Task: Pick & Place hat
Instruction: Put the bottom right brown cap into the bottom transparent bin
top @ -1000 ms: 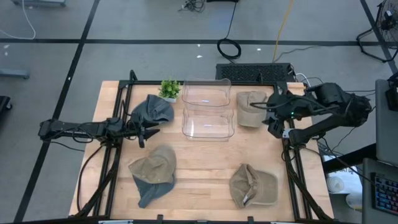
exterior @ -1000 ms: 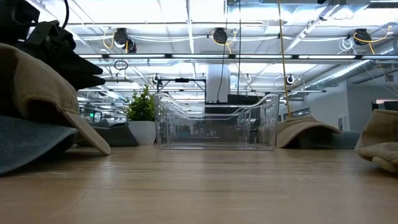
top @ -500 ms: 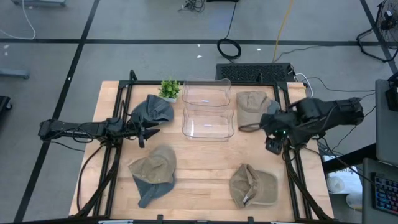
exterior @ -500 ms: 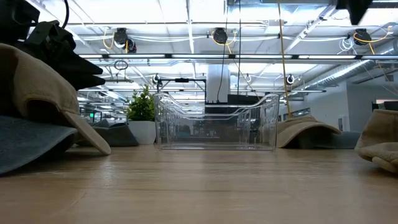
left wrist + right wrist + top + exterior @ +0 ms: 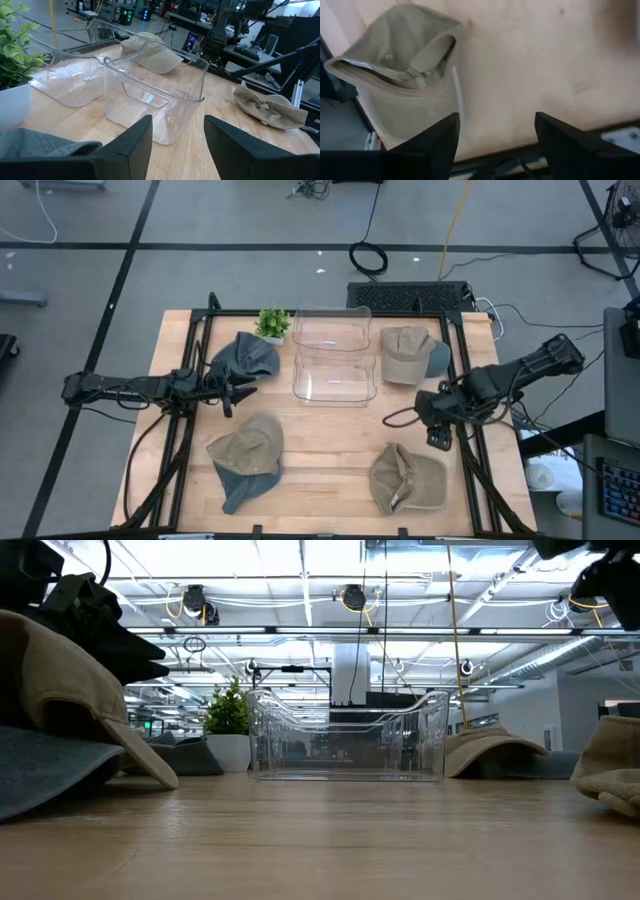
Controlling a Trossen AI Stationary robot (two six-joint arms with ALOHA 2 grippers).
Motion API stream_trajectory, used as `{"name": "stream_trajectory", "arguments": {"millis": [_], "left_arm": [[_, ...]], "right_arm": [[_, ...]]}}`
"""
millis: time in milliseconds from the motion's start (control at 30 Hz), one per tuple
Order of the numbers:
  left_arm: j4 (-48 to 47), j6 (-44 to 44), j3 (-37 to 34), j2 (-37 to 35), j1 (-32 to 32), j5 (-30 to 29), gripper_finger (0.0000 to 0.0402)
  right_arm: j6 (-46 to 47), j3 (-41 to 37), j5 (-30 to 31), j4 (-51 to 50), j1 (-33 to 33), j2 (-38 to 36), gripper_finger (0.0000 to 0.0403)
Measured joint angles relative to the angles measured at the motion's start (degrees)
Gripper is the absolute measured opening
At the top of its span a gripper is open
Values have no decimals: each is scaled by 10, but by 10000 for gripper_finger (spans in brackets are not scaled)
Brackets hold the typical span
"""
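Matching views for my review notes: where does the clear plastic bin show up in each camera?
High view: clear bin at the table's far middle, between the grey cap and a tan cap.
Low view: centre, on the table.
Left wrist view: centre-left.
Right wrist view: not in it.
Shared landmark: the small potted plant beside it.

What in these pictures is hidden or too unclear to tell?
- Low view: the right gripper is cut off by the top edge.
- High view: the grey hat lies mostly under the tan hat.
- Left wrist view: the plant is cut off by the picture's edge.
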Motion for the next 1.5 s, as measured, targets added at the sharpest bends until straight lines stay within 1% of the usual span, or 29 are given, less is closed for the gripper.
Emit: {"name": "stream_trajectory", "arguments": {"millis": [233,367,567,700,900,1100,1500], "left_arm": [[0,0,0,0,0,0,187],[0,0,0,0,0,0,186],[0,0,0,0,0,0,187],[0,0,0,0,0,0,187],[0,0,0,0,0,0,186],[0,0,0,0,0,0,186],[1,0,0,0,0,0,186]], "right_arm": [[24,-89,-21,101,17,-18,249],[44,-131,-57,154,17,-21,249],[67,-177,-75,202,17,-20,249],[82,-199,-75,223,23,-20,249],[115,-231,-93,280,50,-20,249],[137,-260,-95,322,70,-15,249],[141,-310,-89,416,74,5,249]]}}
